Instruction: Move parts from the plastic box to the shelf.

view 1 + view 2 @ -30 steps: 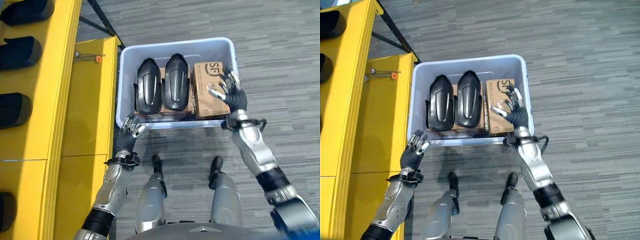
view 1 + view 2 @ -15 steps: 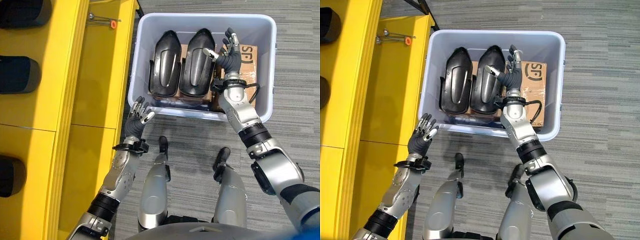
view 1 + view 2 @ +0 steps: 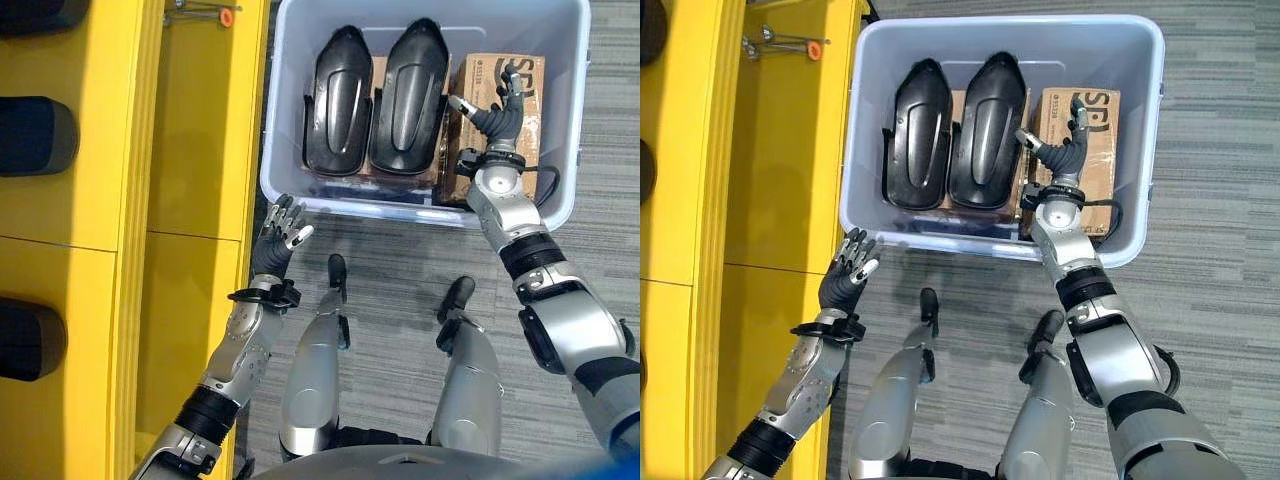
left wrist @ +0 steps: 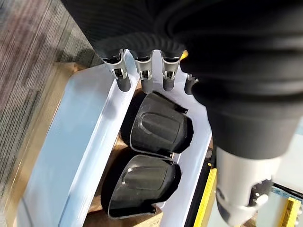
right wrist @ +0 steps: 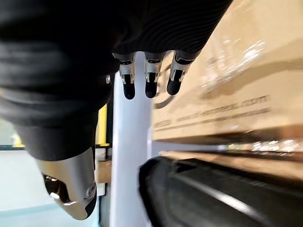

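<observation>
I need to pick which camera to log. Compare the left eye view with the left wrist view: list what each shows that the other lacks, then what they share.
Left eye view alone: the cardboard box in the plastic box, and the right hand open above that cardboard box.

Left wrist view alone: the left hand's fingers from close up, straight, holding nothing.

Both: the yellow shelf, the plastic box with two black parts lying side by side in it, and the left hand, short of the box.
</observation>
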### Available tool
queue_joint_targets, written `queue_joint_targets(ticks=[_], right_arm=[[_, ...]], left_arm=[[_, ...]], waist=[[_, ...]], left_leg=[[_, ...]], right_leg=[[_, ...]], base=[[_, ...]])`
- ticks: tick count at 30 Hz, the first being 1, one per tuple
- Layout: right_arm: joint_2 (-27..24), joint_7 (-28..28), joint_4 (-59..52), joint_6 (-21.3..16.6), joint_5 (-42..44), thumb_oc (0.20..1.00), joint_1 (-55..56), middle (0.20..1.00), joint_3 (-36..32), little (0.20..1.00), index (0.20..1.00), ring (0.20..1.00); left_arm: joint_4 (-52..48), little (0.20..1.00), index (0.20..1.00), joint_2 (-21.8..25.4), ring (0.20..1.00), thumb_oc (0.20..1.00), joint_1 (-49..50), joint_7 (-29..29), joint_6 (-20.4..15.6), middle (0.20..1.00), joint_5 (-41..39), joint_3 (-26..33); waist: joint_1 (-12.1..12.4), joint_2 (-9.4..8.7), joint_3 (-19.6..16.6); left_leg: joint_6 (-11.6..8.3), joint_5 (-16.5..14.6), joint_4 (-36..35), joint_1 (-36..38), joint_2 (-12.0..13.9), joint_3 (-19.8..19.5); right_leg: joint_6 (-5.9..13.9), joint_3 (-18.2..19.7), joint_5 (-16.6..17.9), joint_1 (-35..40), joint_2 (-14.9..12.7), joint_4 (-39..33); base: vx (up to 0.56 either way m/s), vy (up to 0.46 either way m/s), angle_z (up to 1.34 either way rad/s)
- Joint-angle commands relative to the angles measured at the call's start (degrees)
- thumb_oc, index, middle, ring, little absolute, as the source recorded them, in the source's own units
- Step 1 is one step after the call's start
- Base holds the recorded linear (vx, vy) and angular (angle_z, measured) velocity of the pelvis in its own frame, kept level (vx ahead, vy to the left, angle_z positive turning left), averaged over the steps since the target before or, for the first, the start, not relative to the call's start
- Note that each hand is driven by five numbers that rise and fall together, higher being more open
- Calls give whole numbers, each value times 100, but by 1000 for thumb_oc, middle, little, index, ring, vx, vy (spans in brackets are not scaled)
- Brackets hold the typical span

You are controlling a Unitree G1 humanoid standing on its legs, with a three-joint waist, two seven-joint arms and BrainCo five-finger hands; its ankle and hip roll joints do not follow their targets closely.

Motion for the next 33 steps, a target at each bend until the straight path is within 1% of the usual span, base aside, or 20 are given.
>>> queue_joint_targets(ticks=[1,4,7,11,14,18,27,33], right_arm=[[159,27,34,-280,82,1000,-753,1000,68,1000,1000,1000],[347,144,385,-255,234,1000,-710,1000,122,1000,1000,1000],[473,227,505,-217,226,1000,-669,1000,210,1000,1000,1000],[659,310,405,-189,161,1000,-565,1000,361,1000,1000,1000],[817,387,58,-176,51,1000,-471,1000,541,1000,1000,1000],[943,411,-142,-198,46,1000,-408,1000,579,1000,1000,1000],[896,331,432,-168,156,1000,-541,1000,404,1000,1000,1000],[713,267,805,-171,199,1000,-706,1000,334,1000,1000,1000]], left_arm=[[-527,1000,1000,337,1000,1000,-155,74,-316,1000,15,68],[-481,1000,1000,310,1000,1000,-207,100,-321,1000,-1,0],[-456,1000,1000,292,1000,1000,-239,123,-335,1000,-5,-17],[-425,1000,1000,275,1000,1000,-264,139,-349,1000,0,-31],[-406,1000,1000,259,1000,1000,-278,167,-378,1000,-25,-7],[-420,1000,1000,279,1000,1000,-267,202,-390,1000,-38,-7],[-449,1000,1000,291,1000,1000,-259,247,-403,1000,-25,-67],[-478,1000,1000,298,1000,1000,-281,277,-432,1000,-10,-126]], waist=[[45,-278,139],[47,-237,139],[49,-222,139],[40,-226,139],[32,-258,139],[14,-293,139],[46,-244,139],[48,-197,139]], left_leg=[[-225,-699,678,-258,272,-130],[-215,-717,709,-345,260,-120],[-209,-726,739,-410,245,-123],[-203,-718,750,-455,241,-111],[-197,-710,758,-508,237,-124],[-199,-703,750,-567,230,-145],[-201,-682,734,-718,206,-140],[-205,-667,732,-842,212,-137]], right_leg=[[420,13,622,761,-83,-1428],[420,19,627,697,-85,-1434],[416,27,638,648,-80,-1441],[408,38,647,610,-72,-1454],[404,31,658,578,-68,-1462],[405,26,657,538,-74,-1456],[410,10,660,379,-69,-1430],[409,7,648,232,-67,-1395]], base=[[0,0,0],[0,0,0],[0,0,0],[0,0,0],[0,0,0],[-6,-1,3],[-4,4,3],[0,0,0]])
